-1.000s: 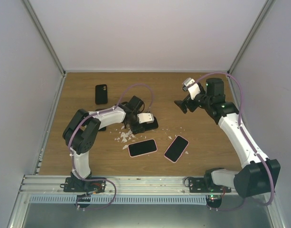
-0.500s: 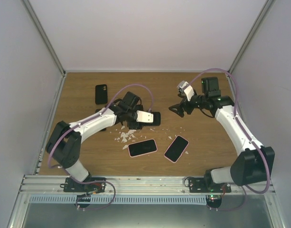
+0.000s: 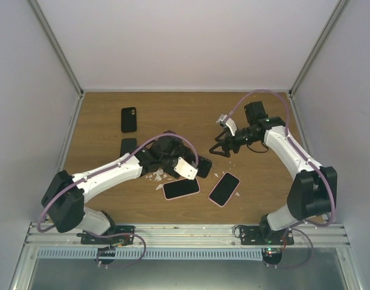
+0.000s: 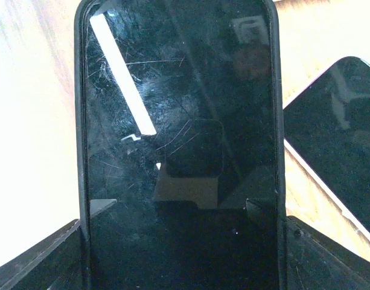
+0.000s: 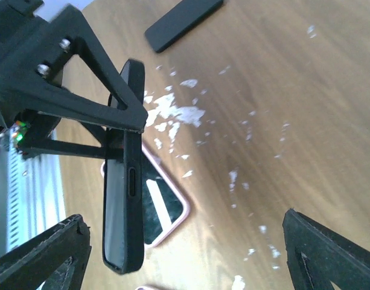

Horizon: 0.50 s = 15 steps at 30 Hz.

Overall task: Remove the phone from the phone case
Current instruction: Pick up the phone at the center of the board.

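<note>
**Item 1. Black-cased phone (image 4: 178, 151), one.** It is lifted off the counter (image 3: 257, 115), screen toward the left wrist camera and scratched. The left claw (image 3: 195, 166) is clamped across the phone's width at one end, jaws wide because the phone is wide. The other end stands free, seemingly so the second arm can get at the case rim. The phone sits in its case, and the removal is not yet done.

**Item 2. Right claw (image 3: 220, 149), one.** It is just beyond the held phone, facing the phone's edge. Its fingers are spread and have hold of nothing. It looks placed to take the free end.

**Item 3. Pink-cased phones, two.** Both lie flat and screen up on the arm-base side of the held phone. One (image 3: 180, 188) is almost under it, and the other (image 3: 224, 189) lies to that one's right. Probably later work.

**Item 4. Black slabs, two.** Both lie well to the left of the held phone. The farther one (image 3: 128, 119) shows a camera cutout, and the nearer one (image 3: 128, 146) is plain. Whether they are phones or empty cases cannot be told.

**Item 5. White flakes (image 3: 158, 175), many.** They are scattered on the counter just left of the held phone.
</note>
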{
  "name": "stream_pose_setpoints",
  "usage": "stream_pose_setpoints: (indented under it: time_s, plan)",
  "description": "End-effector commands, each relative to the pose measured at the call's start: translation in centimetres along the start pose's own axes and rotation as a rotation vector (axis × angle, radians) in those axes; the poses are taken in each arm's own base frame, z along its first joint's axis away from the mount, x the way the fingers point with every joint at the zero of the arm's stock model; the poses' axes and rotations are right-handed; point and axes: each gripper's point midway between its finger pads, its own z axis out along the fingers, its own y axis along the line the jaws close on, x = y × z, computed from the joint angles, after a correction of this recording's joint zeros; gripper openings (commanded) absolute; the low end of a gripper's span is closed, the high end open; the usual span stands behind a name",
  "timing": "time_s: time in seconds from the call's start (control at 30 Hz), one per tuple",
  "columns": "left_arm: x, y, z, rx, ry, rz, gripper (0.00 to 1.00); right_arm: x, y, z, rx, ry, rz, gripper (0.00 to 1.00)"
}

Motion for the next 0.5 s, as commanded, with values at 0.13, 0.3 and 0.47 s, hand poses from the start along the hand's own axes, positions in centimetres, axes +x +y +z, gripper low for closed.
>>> stream_pose_setpoints:
  time_s: [0.13,0.3,0.47]
  plan:
    - [-3.7,2.3,-2.0,-0.177,-0.051,0.256,0.36,1.4,4.1,2.1,-0.183,0.073,0.019,0.83]
    - [-4.5,1.5,-1.8,-0.186,-0.041,0.355,0.36,2.3,5.7,3.3,-0.249,0.117,0.026,0.78]
    - [-5.4,1.3,-1.6,-0.205,-0.044,0.435,0.36,3.8,6.6,4.5,-0.274,0.158,0.049,0.74]
